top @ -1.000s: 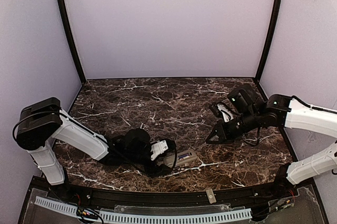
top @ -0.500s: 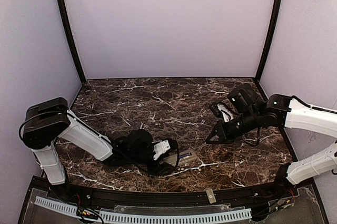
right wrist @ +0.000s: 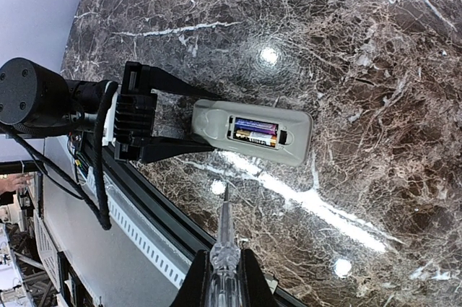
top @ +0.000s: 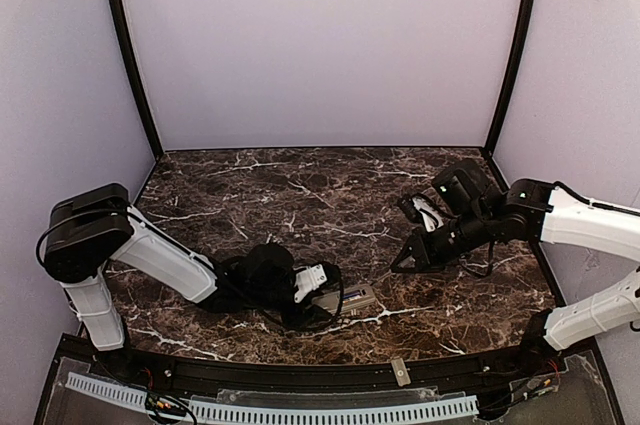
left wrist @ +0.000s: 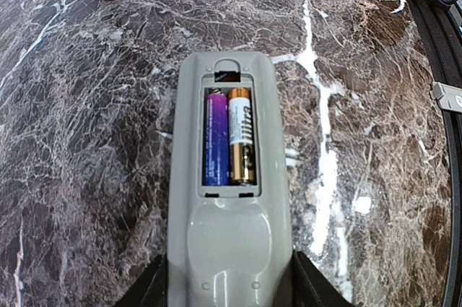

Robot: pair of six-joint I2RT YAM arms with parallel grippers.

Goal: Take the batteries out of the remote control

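Note:
The remote control (left wrist: 229,242) lies back-up on the marble table, its battery recess open. Two batteries sit side by side in it, one purple (left wrist: 215,137) and one gold (left wrist: 242,137). My left gripper (left wrist: 229,289) is shut on the remote's near end, a black finger (left wrist: 310,287) against each long side. In the top view the remote (top: 355,297) is at front centre, with the left gripper (top: 322,290) on its left. My right gripper (top: 410,260) is shut on a clear-handled screwdriver (right wrist: 226,231). It hovers right of the remote (right wrist: 216,123), tip pointing towards it but apart.
A small flat grey cover piece (top: 400,372) lies on the black front rail, also seen at the right edge of the left wrist view (left wrist: 447,96). Cables and a perforated white strip (top: 300,412) run along the front edge. Black corner posts and purple walls enclose the table.
My left wrist has slid a little to the right, closer onto the remote. The remote and the right arm have stayed put.

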